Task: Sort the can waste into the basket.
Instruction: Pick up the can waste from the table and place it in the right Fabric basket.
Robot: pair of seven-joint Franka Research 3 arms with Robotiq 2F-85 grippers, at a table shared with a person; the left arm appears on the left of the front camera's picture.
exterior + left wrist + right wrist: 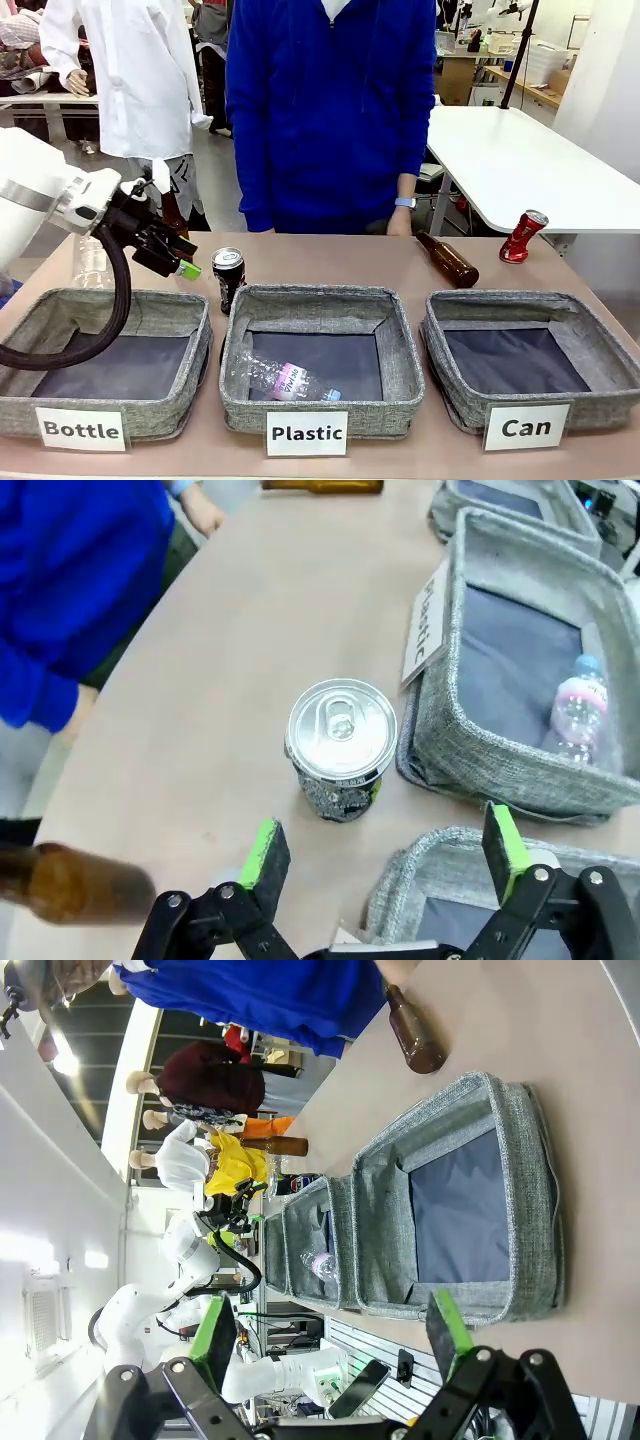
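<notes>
A black can (pixel 228 276) with a silver top stands upright on the table behind the gap between the "Bottle" and "Plastic" bins. My left gripper (pixel 185 257) hovers open just left of it. In the left wrist view the black can (pixel 340 745) sits just beyond the open gripper (pixel 385 840), not touching its green pads. A red dented can (pixel 523 236) leans at the far right, beyond the grey "Can" basket (pixel 455 395). My right gripper (pixel 330 1325) is open and holds nothing, with the Can basket (pixel 535 1160) ahead of it.
The "Plastic" bin (pixel 395 395) holds a clear plastic bottle (pixel 285 380). The "Bottle" bin (pixel 30 320) lies under my left arm. A brown glass bottle (pixel 448 258) lies near the person in blue (pixel 330 110). Another brown bottle (pixel 70 880) lies close beside my left gripper.
</notes>
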